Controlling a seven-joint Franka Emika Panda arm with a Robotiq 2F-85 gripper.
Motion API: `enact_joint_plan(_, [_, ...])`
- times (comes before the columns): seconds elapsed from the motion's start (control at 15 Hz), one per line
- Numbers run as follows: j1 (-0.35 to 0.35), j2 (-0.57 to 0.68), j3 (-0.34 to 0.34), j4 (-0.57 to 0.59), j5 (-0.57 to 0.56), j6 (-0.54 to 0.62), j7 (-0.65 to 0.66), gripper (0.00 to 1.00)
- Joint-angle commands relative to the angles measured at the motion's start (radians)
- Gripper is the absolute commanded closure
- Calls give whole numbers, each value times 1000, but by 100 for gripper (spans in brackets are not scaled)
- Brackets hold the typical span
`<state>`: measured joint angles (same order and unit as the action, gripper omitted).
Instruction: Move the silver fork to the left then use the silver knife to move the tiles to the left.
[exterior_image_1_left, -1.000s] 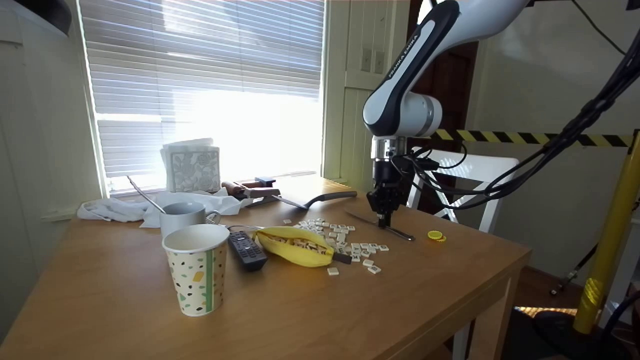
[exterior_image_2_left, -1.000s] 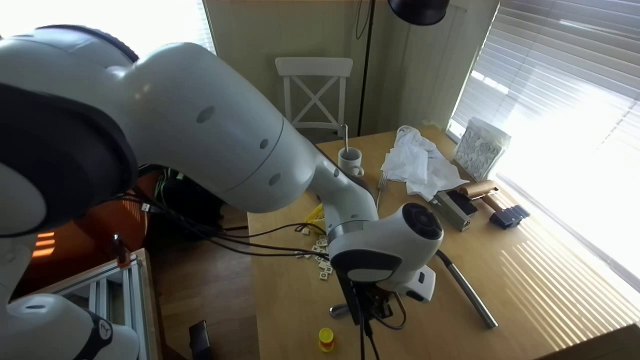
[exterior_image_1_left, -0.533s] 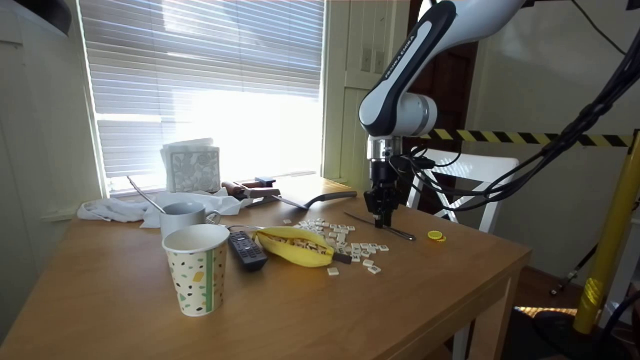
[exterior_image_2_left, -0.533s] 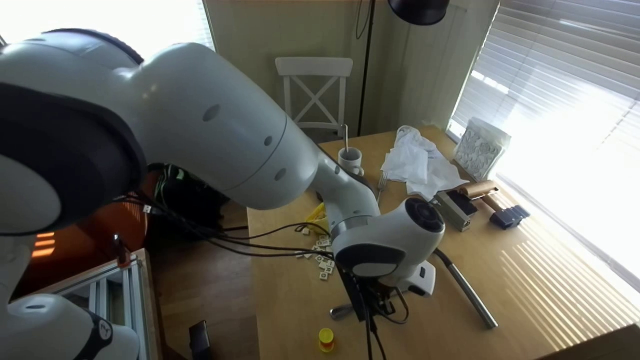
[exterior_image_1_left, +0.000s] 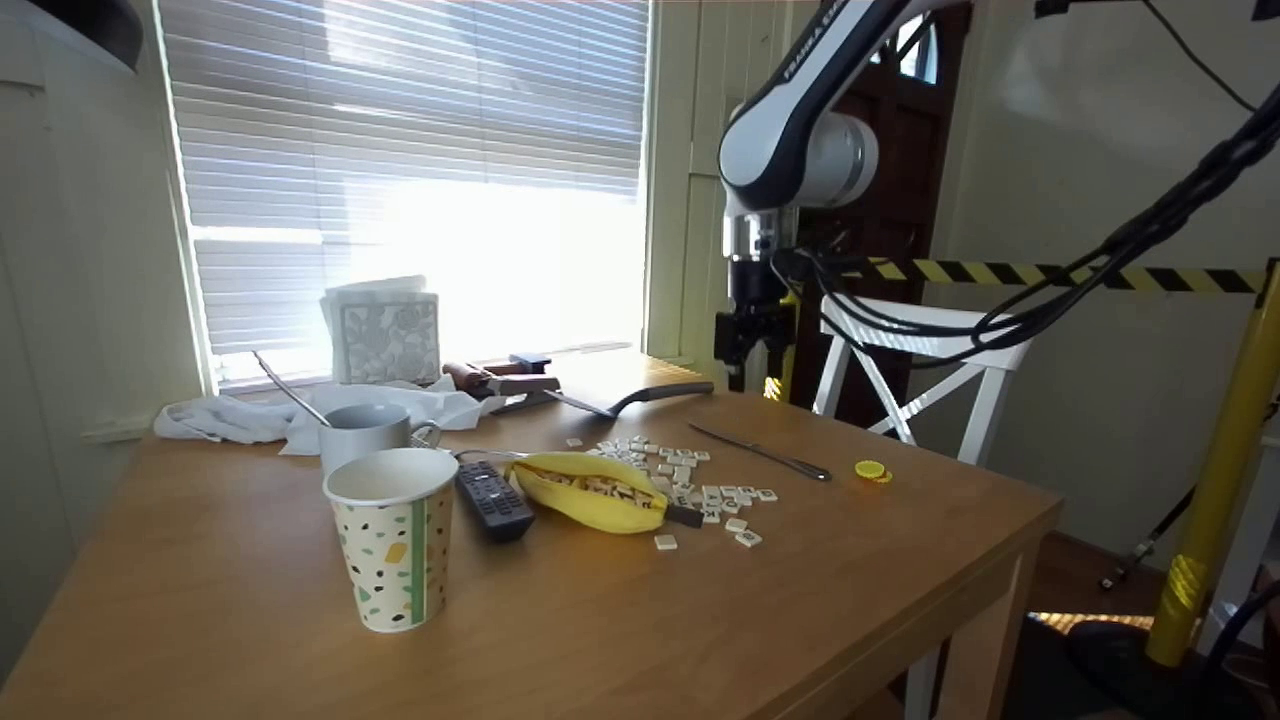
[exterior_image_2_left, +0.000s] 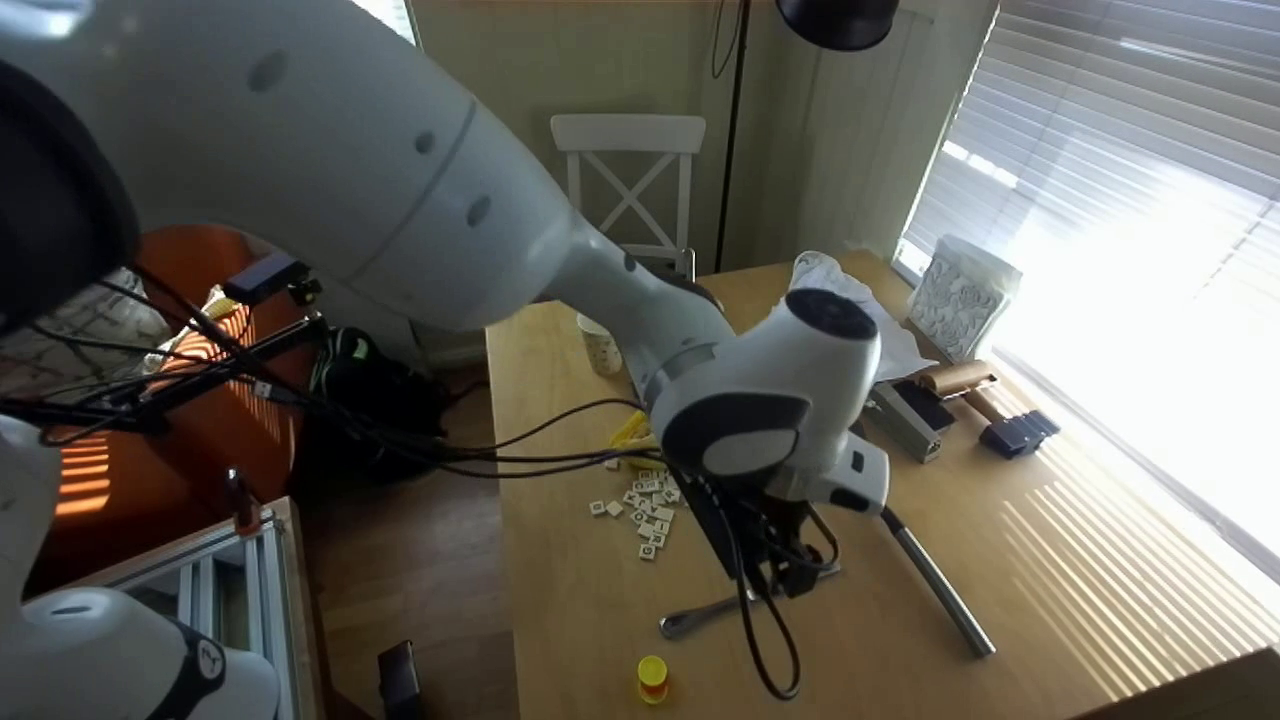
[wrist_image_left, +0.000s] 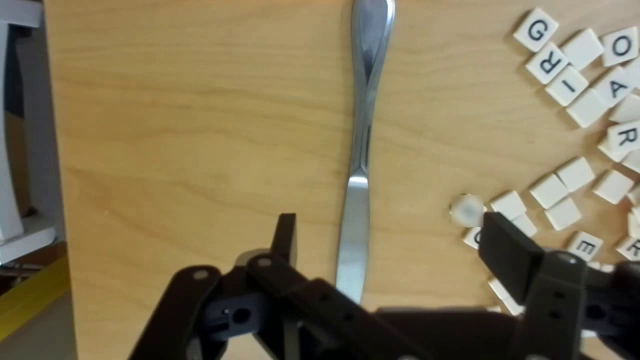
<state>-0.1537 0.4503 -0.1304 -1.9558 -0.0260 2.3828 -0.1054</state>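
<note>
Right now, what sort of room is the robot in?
Probably a dining area, perhaps in somebody's home: there's a wooden table with a mug on it, and a white chair nearby.

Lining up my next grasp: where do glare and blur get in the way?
In the wrist view, tiles mostly crisp, one blurred out, and a glint on the silver knife; in both exterior views, window blinds partly glaring white; in an exterior view, sunlight striping the table.

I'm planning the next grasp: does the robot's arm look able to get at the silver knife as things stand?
Probably yes: the open gripper hangs above the silver knife, which passes between the jaws in the wrist view, and the tiles lie clear of it.
</note>
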Motion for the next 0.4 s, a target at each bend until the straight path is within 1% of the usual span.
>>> enact_joint_plan(0.0, [90, -225, -46, -149, -173, 14, 113, 0])
enact_joint_plan(0.07, [116, -271, -64, -165, -248, 7, 177, 0])
enact_joint_plan(0.13, [128, -308, -63, -175, -299, 5, 221, 0])
enact_joint_plan(0.2, [80, -200, -30, -89, -209, -2, 141, 0])
enact_joint_plan(0.33, [97, -272, -30, -125, -261, -4, 189, 0])
